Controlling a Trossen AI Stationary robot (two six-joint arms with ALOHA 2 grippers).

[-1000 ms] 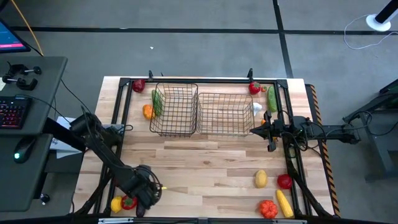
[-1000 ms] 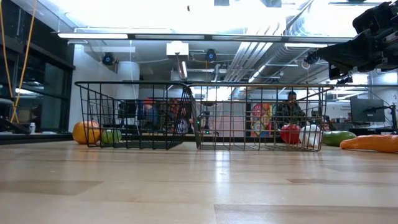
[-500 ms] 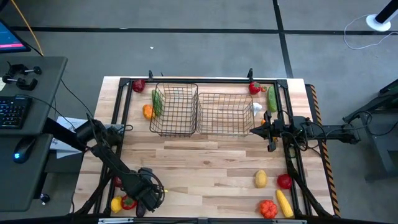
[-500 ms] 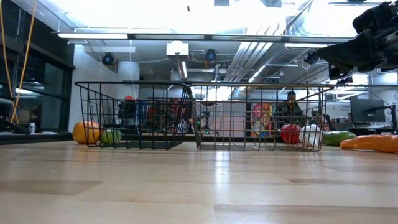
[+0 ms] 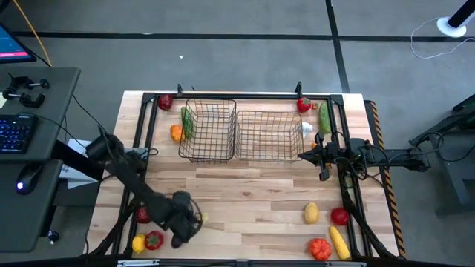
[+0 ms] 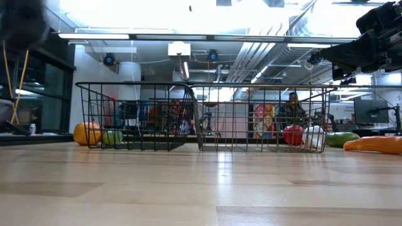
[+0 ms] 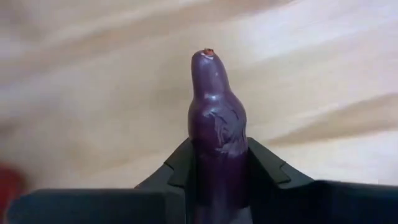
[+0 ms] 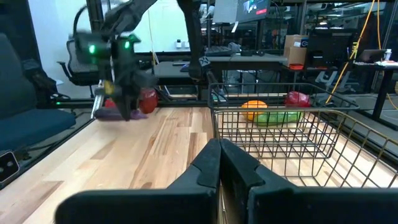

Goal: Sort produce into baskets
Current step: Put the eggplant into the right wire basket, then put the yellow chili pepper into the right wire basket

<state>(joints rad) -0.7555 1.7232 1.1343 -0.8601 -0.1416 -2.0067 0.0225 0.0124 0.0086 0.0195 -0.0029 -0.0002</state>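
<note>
high view: found the left gripper (image 5: 180, 220) low over the near left part of the table (image 5: 245, 193), beside a red pepper (image 5: 154, 239), a yellow pepper (image 5: 138, 243) and another red piece (image 5: 142, 215) by the rail. saw the right gripper (image 5: 306, 156) parked at the right end of the wider basket (image 5: 269, 136), with the narrower basket (image 5: 208, 131) touching that one on its left. counted an orange (image 5: 176, 133) and a green piece (image 5: 187, 122) against the narrower basket's left wall, a red piece (image 5: 165, 101) at the far left corner, a tomato (image 5: 303, 104), a cucumber (image 5: 324, 117) and a white piece (image 5: 306, 128) near the wider basket's right end. noted a potato (image 5: 311, 213), a red fruit (image 5: 339, 216), a corn cob (image 5: 339, 242) and an orange-red pepper (image 5: 320, 248) at the near right.

low view: showed both baskets standing upright side by side, holding nothing, the orange (image 6: 87, 133) outside on the left, a carrot (image 6: 374, 144) lying at the right edge.

left wrist view: showed dark fingers (image 7: 268, 169) clamped on a purple eggplant (image 7: 216, 137), its tip pointing out above the wood.

right wrist view: showed fingers (image 8: 208, 165) pressed together, gripping nothing, aimed along the wider basket's side; caught the left gripper (image 8: 124, 109) far off, raised off the wood with the eggplant.
</note>
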